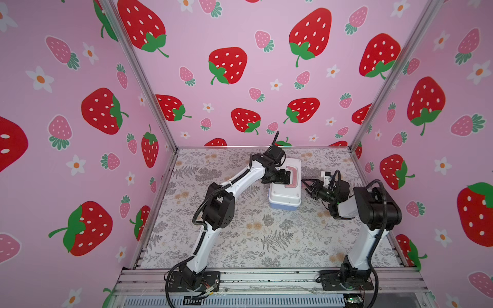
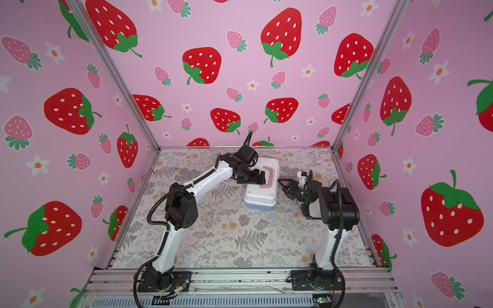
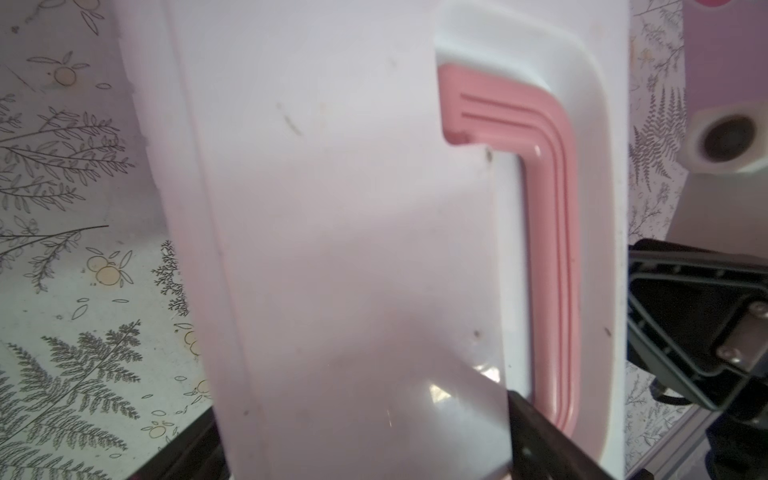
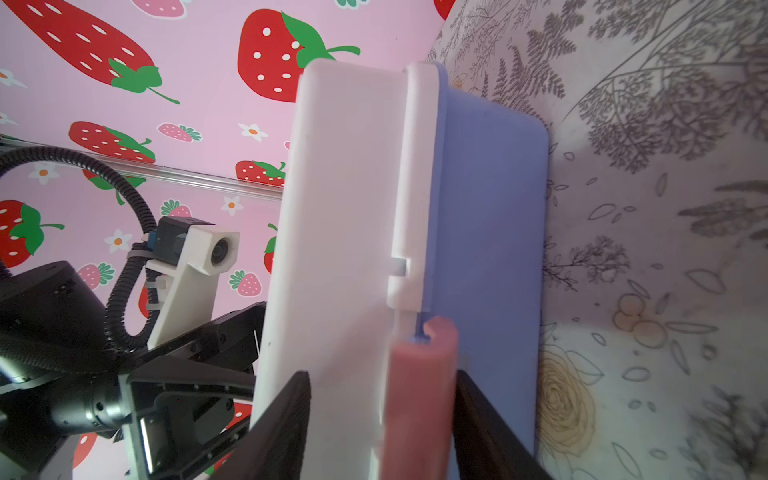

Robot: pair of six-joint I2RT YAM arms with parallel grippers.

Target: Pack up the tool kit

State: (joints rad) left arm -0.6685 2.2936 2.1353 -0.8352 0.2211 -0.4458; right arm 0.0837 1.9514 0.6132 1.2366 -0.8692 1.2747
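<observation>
Tool kit [image 1: 285, 196], smooth rounded white plastic, with ribbed pink handle [image 3: 552, 249]

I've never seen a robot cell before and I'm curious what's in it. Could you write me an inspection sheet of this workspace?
Surface: floral-print mat, lying flat.
Job's things: tool kit closed, pink handle folded flat, pink latch on the side facing the right arm.
Clutter: nothing seen.
Grippers: left gripper open above the kit; right gripper open, jaws straddling the latch.
Cables: black conduit along each arm.
Surroundings: strawberry-print walls, metal frame posts.
</observation>
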